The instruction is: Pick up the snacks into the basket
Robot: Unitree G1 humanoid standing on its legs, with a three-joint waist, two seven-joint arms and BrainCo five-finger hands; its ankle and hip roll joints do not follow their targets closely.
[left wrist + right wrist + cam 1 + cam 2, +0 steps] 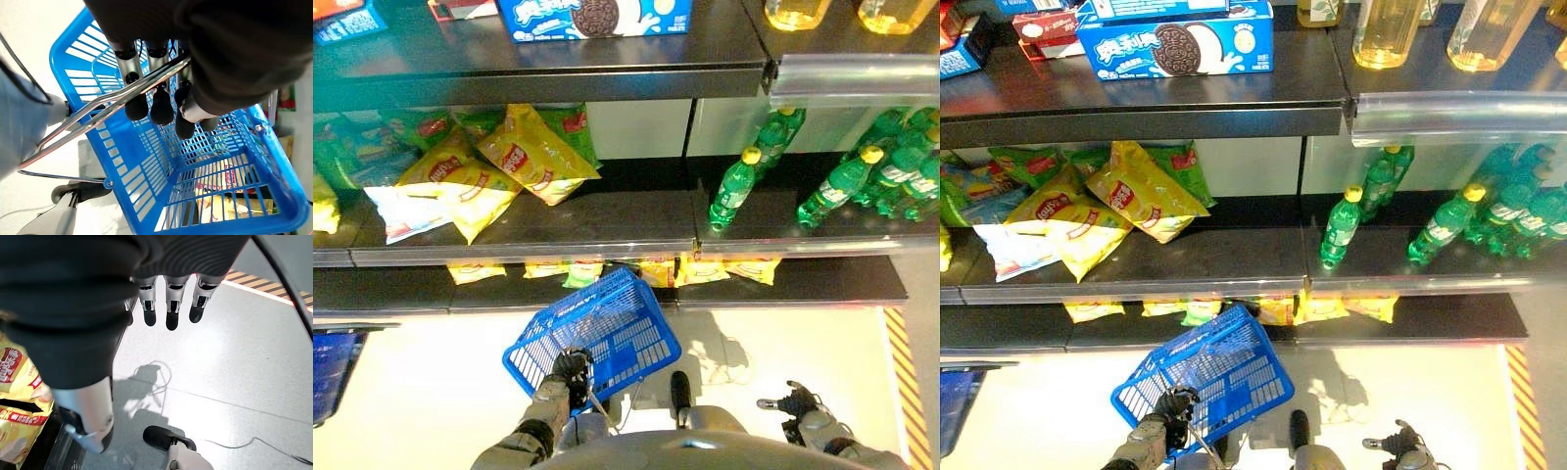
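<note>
Left hand [570, 372] low in front of the shelves, fingers [137, 105] curled round the metal handle [112, 105] of the blue basket [607, 338]; the basket hangs tilted, open side up toward me. In the left wrist view nothing lies inside it as far as I can tell; the yellow packets seen through its mesh seem to be stock behind it, on the bottom shelf.

Right hand [793, 403] down at the right, over the bare floor [234, 362], fingers [170, 308] straight and relaxed, holding nothing.

Snacks: yellow chip bags [533, 157] piled on the middle shelf [607, 230], left bay, with green bags [1023, 166] behind. More yellow packets [705, 269] along the bottom shelf, just beyond the basket's far rim. Green bottles [734, 186] in the right bay; a blue biscuit box [1180, 44] on the top shelf.

Progress, as judged: basket is in hand and brought up to the shelves, but no snack picked yet. Reaching, grasping and dropping into the basket all remain, presumably for the free right hand.
</note>
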